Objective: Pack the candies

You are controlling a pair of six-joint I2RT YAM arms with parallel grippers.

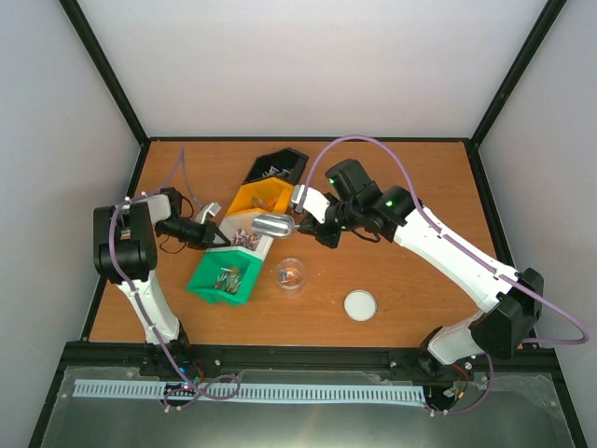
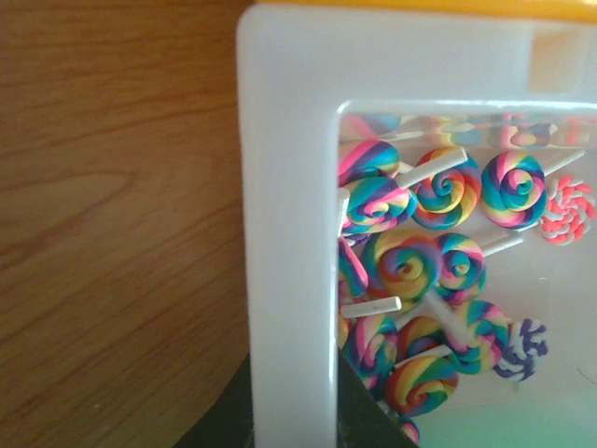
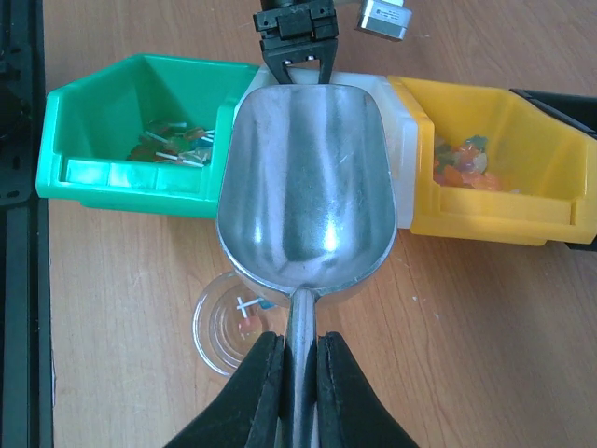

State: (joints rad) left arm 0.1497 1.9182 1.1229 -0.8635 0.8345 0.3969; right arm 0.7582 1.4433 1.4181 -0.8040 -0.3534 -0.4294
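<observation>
Between the closed jaws of the left gripper point(image 3: 297, 70) stands the wall of a white bin point(image 2: 289, 233), pinched at its rim. Just inside that wall, to the right of the jaws in the left wrist view, lie the candies point(image 2: 438, 191). They are small flat lollipops, each a spiral of pink, blue, yellow and green on a short white stick, heaped in a loose tangle. One at the far edge is red and white, another purple and white.

The right gripper point(image 3: 298, 347) is clamped on the handle of a shiny metal scoop point(image 3: 303, 187). Its bowl reaches ahead of the jaws, in front of the white bin and toward the left gripper. In the right wrist view, a green bin point(image 3: 93, 112) ahead and to the left of those jaws holds a few stick-like pieces. A yellow bin point(image 3: 494, 205) ahead and to the right holds orange and green pieces too small to make out. Just left of the right jaws, partly under the scoop's bowl, a clear round jar point(image 3: 215, 327) stands on the wooden table point(image 3: 466, 327). It holds small sweets on white sticks, among them an orange one and a blue one.
</observation>
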